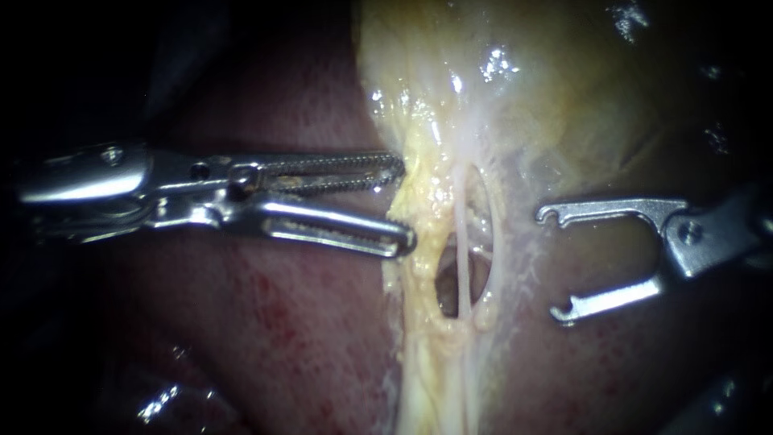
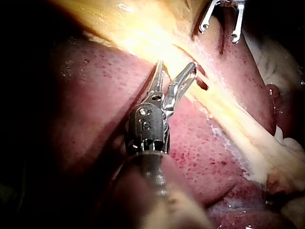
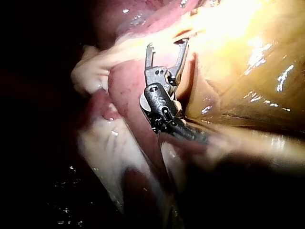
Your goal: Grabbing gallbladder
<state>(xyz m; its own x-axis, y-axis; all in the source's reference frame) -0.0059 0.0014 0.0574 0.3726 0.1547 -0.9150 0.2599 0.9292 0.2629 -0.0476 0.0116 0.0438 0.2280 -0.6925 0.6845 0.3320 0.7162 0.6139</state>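
Left instrument (image 1: 405, 203): end effector apart, empty. The gallbladder (image 1: 564, 89) lies at 3 o'clock, edge just beside it, long axis 12-to-6 (right instrument (image 1: 549, 264), likewise apart, looks farther off).

Two instruments, jaws parted, tips facing each other across the middle of the endoscope view.

Left instrument (image 1: 405, 203): enters level from the left, metal wrist joint catching the light, jaws spread in a narrow V; upper jaw toothed along its length, lower jaw smooth and slotted, angled slightly downward. Right instrument (image 1: 551, 263): reaches in from the right edge, shaft mostly out of sight, two thin hooked jaws standing wide apart, one above the other, tips turned inward. From each wrist camera: pointing away along its own shaft, both jaws apart, gap plain between them.
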